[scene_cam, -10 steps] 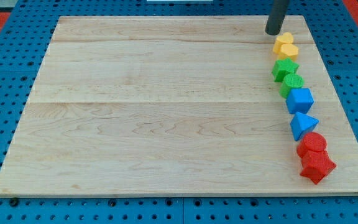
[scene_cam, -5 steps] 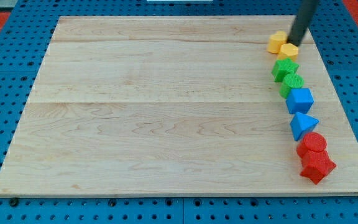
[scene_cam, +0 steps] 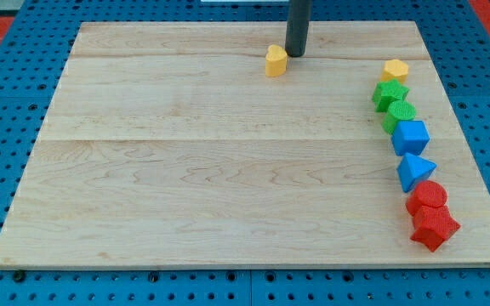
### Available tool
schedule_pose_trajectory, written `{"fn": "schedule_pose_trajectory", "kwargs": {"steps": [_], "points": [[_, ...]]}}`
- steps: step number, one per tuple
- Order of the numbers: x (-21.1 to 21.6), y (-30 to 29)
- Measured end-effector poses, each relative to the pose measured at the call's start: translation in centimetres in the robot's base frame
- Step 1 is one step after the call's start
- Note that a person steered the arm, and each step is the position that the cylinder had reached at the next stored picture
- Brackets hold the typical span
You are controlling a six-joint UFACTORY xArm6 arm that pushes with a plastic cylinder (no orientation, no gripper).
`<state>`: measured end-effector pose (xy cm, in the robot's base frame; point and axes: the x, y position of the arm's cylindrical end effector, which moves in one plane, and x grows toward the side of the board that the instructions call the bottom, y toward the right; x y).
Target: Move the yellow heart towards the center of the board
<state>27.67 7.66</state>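
Note:
The yellow heart [scene_cam: 276, 60] lies near the view's top, a little right of the board's middle line. My tip [scene_cam: 295, 53] stands just to its right, touching or nearly touching it. The rod rises out of the view's top. A second yellow block [scene_cam: 395, 70], a hexagon shape, stays at the top of the column on the view's right.
Down the right side run a green star [scene_cam: 390, 93], a green round block [scene_cam: 401, 113], a blue cube [scene_cam: 411, 136], a blue triangle [scene_cam: 414, 170], a red cylinder [scene_cam: 429, 196] and a red star [scene_cam: 434, 227]. The wooden board [scene_cam: 185, 170] sits on a blue pegboard.
My tip swept from the right side to the top centre, pushing the yellow heart leftward away from the yellow hexagon. The other blocks have not moved.

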Motion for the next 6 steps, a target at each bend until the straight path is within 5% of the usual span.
{"fn": "schedule_pose_trajectory", "kwargs": {"steps": [3,4,5,6], "points": [[-2.9,-3.2],[4.4,-3.2],[-0.3,-0.3],[-2.6,11.7]]}}
